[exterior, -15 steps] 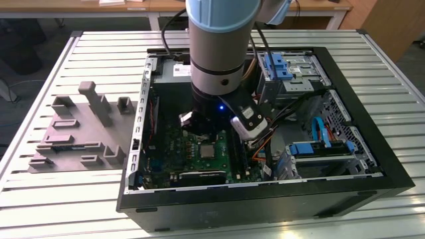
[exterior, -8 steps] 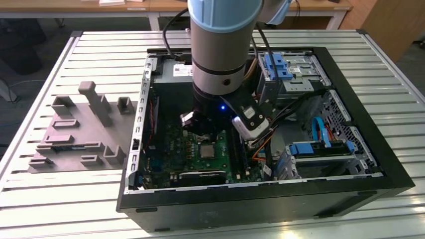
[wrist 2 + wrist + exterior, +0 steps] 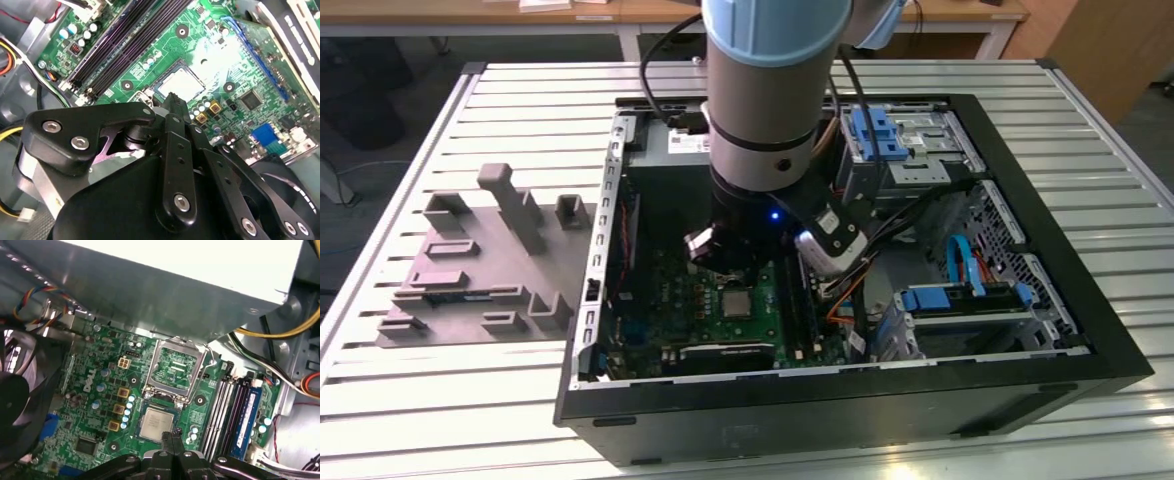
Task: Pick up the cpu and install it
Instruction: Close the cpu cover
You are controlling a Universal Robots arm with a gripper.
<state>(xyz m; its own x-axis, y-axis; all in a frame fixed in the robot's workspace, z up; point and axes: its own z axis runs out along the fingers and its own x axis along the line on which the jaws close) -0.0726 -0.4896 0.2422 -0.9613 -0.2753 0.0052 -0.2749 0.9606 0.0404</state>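
One cpu (image 3: 156,424) in play — it already lies flat in the socket on the green motherboard (image 3: 95,390), silver top up, with the load plate (image 3: 175,367) hinged open just beside it. My pincer (image 3: 175,436) hangs right over the chip's near edge, fingers pressed together and pinching nothing; in the second wrist view the tip (image 3: 173,100) sits just off the chip (image 3: 181,83). In the exterior view I'm deep inside the open case (image 3: 1067,330), the grey tray (image 3: 467,270) well apart on the worktop (image 3: 440,420). To do this well, as I judge it: confirm the chip is flush on all four sides, no tilt — touch only the lid, never force, stay clear of the memory slots (image 3: 235,415).
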